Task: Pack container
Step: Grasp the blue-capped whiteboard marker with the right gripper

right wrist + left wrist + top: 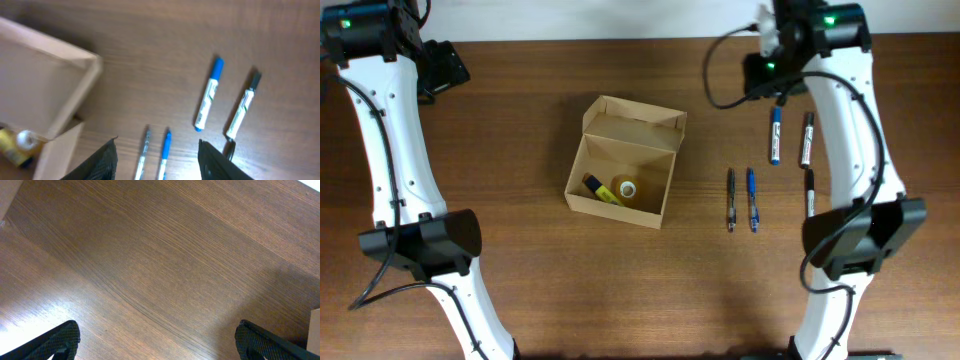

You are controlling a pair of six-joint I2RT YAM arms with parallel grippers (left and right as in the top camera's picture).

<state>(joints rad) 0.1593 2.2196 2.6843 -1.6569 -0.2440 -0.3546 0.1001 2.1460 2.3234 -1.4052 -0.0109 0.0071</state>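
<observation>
Overhead: the counter (520,80) is dark brown wood grain with a pale strip beyond its far edge; the container (620,175) stands open at centre.

Left wrist: the left tool (157,342) is spread over bare counter; a glare patch lies beside one finger.

Right wrist: the right tool (160,160) is spread; the container lies ahead-left of it; a blue-capped marker (209,95) and a black-capped marker (242,107) lie ahead-right; a grey pen (142,155) and a blue pen (164,152) show between its fingers.

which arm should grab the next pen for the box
Right. The pens and markers lie on its side of the container, and the open right gripper hovers near them. The left gripper is on the container's far side.
</observation>
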